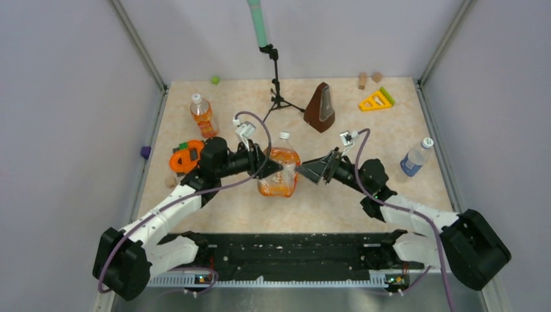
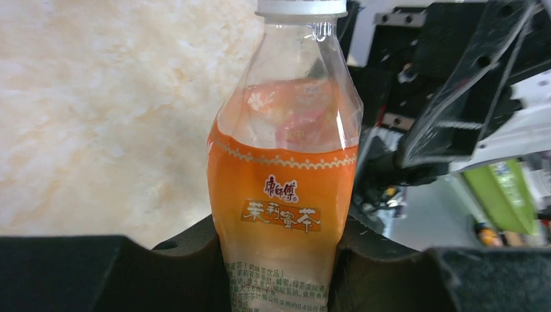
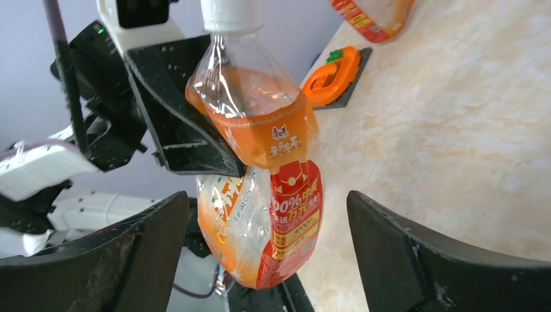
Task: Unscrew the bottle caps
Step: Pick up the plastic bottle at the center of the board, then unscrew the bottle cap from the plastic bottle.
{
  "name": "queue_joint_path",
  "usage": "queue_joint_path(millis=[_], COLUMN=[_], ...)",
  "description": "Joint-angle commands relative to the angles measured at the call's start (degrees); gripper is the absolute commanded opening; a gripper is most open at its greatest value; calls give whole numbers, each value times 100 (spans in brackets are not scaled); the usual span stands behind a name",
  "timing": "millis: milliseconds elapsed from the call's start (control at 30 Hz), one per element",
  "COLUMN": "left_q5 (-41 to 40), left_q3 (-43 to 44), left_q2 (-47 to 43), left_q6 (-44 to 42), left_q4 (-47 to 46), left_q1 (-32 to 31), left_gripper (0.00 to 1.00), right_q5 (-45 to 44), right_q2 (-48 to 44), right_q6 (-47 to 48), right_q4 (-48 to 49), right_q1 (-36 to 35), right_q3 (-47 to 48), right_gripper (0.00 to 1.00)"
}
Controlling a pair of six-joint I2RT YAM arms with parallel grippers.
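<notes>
The squat orange bottle (image 1: 279, 172) is held up over the table's middle with its white cap (image 1: 284, 136) on. My left gripper (image 1: 274, 168) is shut on its body from the left; in the left wrist view the bottle (image 2: 286, 182) fills the gap between the fingers of my left gripper (image 2: 279, 273), with the cap (image 2: 301, 8) at the top. My right gripper (image 1: 300, 170) is open at the bottle's right side. In the right wrist view the fingers of my right gripper (image 3: 266, 253) stand apart either side of the bottle (image 3: 260, 169). The slim orange bottle (image 1: 203, 117) and the blue-label bottle (image 1: 414, 158) stand capped.
A brown metronome (image 1: 320, 104) and a black tripod stand (image 1: 276, 84) are behind the bottle. An orange tool (image 1: 185, 158) lies by my left arm. A yellow triangle (image 1: 375, 101), wooden blocks (image 1: 362, 80) and a green ball (image 1: 214, 80) sit at the back.
</notes>
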State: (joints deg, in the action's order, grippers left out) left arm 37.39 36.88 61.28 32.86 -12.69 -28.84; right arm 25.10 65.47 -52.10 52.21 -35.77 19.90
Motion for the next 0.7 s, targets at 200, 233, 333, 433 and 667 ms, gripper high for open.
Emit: queue_joint_path(millis=[200, 233, 333, 433, 667], left_q5=[-1665, -1835, -2271, -2484, -3283], left_q3=[108, 117, 247, 508, 655], left_q2=[-975, -1008, -973, -776, -630], left_q6=[-3040, -3280, -3745, -4192, -5281], left_q4=[1717, 1808, 2081, 2505, 2836], left_q1=[-378, -458, -714, -1038, -1815], left_gripper=[0, 0, 0, 0, 0], right_q5=[-1300, -1279, -1117, -720, 407], right_q2=[-1157, -1135, -1019, -794, -241], right_q6=[661, 605, 382, 493, 935], right_q4=[-3608, -3793, -4072, -4349, -5153], right_q1=[123, 123, 125, 140, 140], right_q3=[1268, 1413, 1693, 2030, 2672], right_gripper=[99, 99, 99, 99, 74])
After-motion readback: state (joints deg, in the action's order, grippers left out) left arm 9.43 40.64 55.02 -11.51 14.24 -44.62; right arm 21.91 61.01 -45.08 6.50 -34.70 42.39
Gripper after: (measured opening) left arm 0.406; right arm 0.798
